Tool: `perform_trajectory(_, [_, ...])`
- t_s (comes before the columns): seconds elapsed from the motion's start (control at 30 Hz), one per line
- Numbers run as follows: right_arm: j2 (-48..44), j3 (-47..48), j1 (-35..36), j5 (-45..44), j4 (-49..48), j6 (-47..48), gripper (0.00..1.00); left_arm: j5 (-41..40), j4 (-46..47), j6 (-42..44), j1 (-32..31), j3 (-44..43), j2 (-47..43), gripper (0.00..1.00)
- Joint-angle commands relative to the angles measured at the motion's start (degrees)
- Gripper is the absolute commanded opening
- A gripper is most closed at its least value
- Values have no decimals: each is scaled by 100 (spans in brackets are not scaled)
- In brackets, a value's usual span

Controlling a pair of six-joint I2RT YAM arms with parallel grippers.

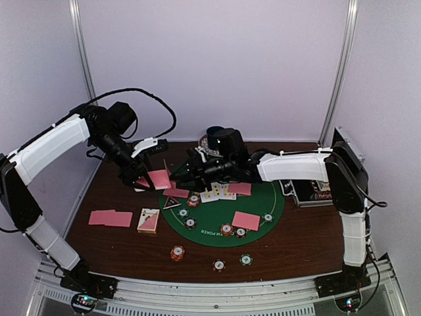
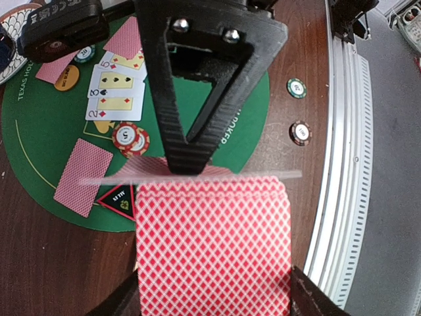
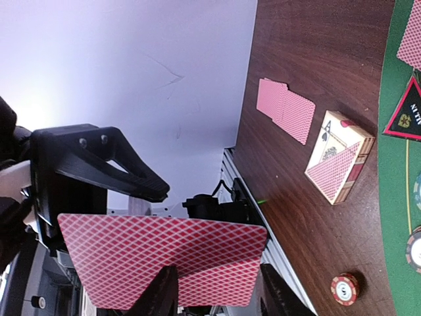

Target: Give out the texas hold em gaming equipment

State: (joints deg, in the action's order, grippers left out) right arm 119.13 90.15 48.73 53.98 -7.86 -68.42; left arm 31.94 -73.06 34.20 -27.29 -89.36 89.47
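Left tool tight on pink-backed cards, right tool part-open astride their free edge, well above table.

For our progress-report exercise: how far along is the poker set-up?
Looks done: face-up cards and chips lie on the green mat; a face-down pair lies left on the table. In hand: the left end effector holds the pink deck, the right end effector at one card. Probably left: further hands to deal.
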Motion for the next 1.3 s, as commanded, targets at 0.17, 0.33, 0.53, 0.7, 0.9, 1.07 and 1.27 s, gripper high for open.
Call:
perform_trajectory(0.17, [-481, -534, -10, -23, -1798, -1128, 45, 229, 228, 76, 31, -44, -92, 0])
perform_trajectory(0.33, [-481, -274, 95, 45, -1436, -916, 47, 260, 227, 78, 31, -43, -102, 0])
perform_trajectory(0.53, [-551, -18, 110, 41, -902, -531, 49, 233, 230, 74, 31, -20, -124, 0])
perform_trajectory(0.7, [-734, 339, 153, -104, 387, 351, 50, 223, 228, 79, 31, -20, -133, 0])
perform_trajectory(0.9, [-813, 395, 176, -107, 615, 407, 47, 238, 224, 75, 31, -41, -128, 0])
perform_trajectory(1.07, [-771, 360, 173, -74, 552, 274, 32, 225, 226, 85, 31, -44, -134, 0])
perform_trajectory(1.27, [-727, 327, 164, -30, 358, 63, 14, 219, 228, 82, 31, -46, -134, 0])
